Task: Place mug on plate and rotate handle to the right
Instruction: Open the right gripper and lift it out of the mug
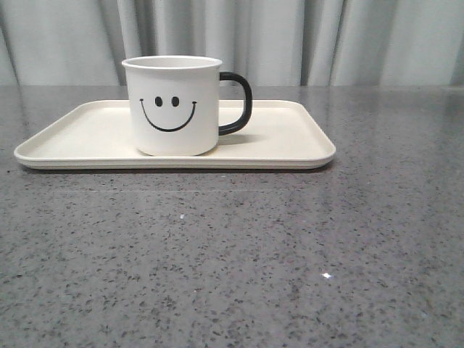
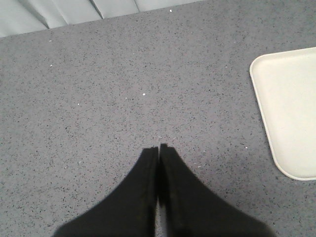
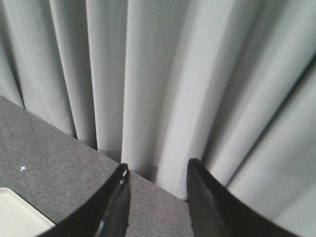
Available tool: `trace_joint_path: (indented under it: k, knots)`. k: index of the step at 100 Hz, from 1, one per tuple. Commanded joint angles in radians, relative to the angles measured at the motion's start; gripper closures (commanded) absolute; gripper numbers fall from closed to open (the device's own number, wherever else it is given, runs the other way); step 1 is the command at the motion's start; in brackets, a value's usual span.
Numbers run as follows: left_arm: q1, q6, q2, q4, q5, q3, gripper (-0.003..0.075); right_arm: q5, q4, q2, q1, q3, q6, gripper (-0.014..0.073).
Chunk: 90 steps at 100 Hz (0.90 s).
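Front view: the mug (image 1: pixel 172 106) is sitting upright on the plate (image 1: pixel 304 148), handle (image 1: pixel 238 104) already being pointed right. Left gripper (image 2: pixel 159 146) is pressed together, right gripper (image 3: pixel 157 173) spread apart; both are best being kept clear.

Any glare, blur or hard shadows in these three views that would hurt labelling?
Front view: sharp, evenly lit; the white smiley-face mug casts a soft shadow onto the cream rectangular plate, and a few tiny glints dot the grey speckled table. Left wrist view: clear, the shut left hand is a featureless black. Right wrist view: softly blurred grey curtain, right hand open.
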Motion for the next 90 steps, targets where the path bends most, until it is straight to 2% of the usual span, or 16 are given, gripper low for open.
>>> trace_joint_path:
  k: [1,28,37,48,70,77,90]
  knots:
    - [0.001,-0.010,-0.010,-0.002,-0.072,-0.022,0.0740,-0.027,0.056,-0.059,-0.062,-0.024,0.001,0.0305]
    - [0.001,-0.010,-0.010,-0.002,-0.073,-0.022,0.0740,-0.017,0.134,-0.104,-0.244,-0.023,0.032,0.0305]
    - [0.001,-0.010,-0.010,-0.002,-0.089,-0.022,0.0740,-0.010,0.197,-0.117,-0.309,-0.022,0.033,0.0314]
    - [0.001,-0.010,-0.010,-0.002,-0.102,-0.022,0.0740,-0.010,0.237,-0.130,-0.364,-0.022,0.025,0.0415]
    - [0.001,-0.010,-0.010,-0.002,-0.118,-0.022,0.0740,0.034,0.265,-0.133,-0.380,-0.021,-0.014,0.0658]
    - [0.001,-0.010,-0.010,-0.002,-0.121,-0.022,0.0740,0.045,0.268,-0.133,-0.380,-0.015,-0.014,0.0648]
    - [0.001,-0.010,-0.010,-0.002,-0.125,-0.022,0.0740,-0.035,0.274,-0.133,-0.390,-0.008,-0.014,0.0651]
